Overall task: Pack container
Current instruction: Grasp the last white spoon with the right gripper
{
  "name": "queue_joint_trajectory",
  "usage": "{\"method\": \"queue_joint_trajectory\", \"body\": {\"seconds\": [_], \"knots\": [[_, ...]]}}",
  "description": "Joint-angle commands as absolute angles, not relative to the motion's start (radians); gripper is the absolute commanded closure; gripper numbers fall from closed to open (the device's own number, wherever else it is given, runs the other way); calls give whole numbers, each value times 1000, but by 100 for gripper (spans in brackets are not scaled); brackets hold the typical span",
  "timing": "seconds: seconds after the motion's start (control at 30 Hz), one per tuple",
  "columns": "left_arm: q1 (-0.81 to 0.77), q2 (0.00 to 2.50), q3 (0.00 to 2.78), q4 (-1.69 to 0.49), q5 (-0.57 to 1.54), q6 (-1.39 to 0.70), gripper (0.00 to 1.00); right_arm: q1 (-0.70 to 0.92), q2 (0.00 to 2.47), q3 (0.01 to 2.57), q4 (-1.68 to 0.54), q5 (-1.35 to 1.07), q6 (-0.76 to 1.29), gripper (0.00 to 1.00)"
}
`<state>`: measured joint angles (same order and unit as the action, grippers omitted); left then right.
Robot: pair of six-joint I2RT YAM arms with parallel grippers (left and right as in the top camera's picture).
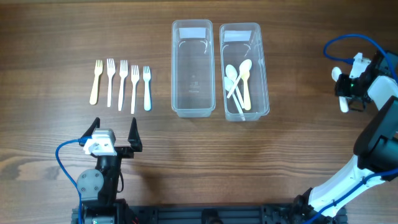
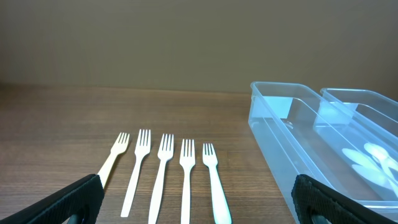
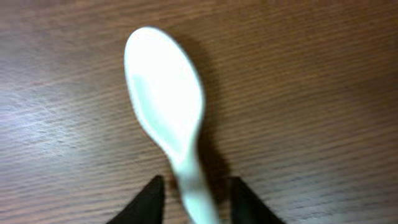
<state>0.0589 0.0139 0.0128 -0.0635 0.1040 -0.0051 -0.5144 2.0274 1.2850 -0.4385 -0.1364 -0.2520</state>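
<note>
Overhead, I see several spoons (image 1: 239, 78) already in the right container (image 1: 263, 62). The left container (image 1: 176, 62) is empty, and five forks (image 1: 122, 84) lie on the counter (image 1: 62, 162).

From the left wrist, my left end effector (image 2: 198, 200) gapes wide, holding nothing.

From the right wrist, the right end effector (image 3: 198, 190) straddles the handle of a loose spoon (image 3: 165, 106) lying on the counter. I cannot tell whether it grips. I judge roughly half the packing remains.

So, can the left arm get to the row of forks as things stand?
Probably yes. The left gripper is open and faces the five forks, which lie flat in a row ahead of it; only bare table lies between them.
</note>
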Motion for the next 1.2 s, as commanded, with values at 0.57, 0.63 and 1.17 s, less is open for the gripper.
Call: {"method": "queue_joint_trajectory", "body": {"seconds": [0.57, 0.63, 1.17], "knots": [[55, 7, 6, -63, 123, -11, 0, -514, 2030, 1301, -431, -329, 9, 96], [55, 7, 6, -63, 123, -11, 0, -514, 2023, 1301, -431, -350, 24, 96], [55, 7, 6, -63, 123, -11, 0, -393, 1775, 1301, -434, -472, 82, 96]]}}
